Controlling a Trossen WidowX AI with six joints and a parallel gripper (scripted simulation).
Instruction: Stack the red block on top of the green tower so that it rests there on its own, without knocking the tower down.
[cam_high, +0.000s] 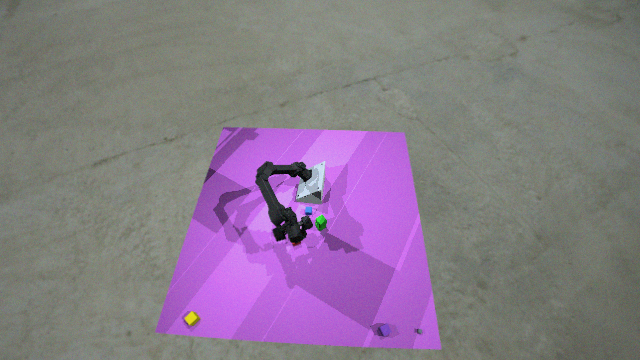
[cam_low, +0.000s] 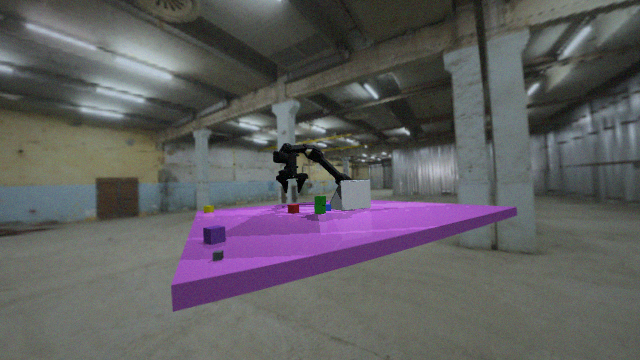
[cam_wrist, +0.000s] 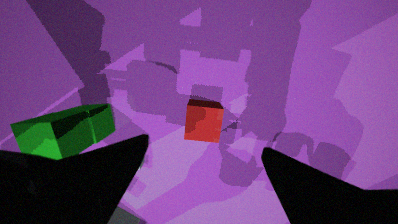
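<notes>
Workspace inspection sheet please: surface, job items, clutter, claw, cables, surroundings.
Surface: flat magenta platform, streaked with shadows.
Job's things: small red cube resting on the platform, untouched; green block tower upright beside it, apart from it.
Clutter: small blue cube near the white arm base; yellow cube, purple cube and tiny dark grey cube at the platform's far corners.
Claw: black parallel-jaw claw open wide, empty, hovering above the red cube, which sits framed between the fingers in the wrist view.
Cables: nothing seen.
Surroundings: concrete hall, pillars, ceiling strip lights, brown door.
</notes>
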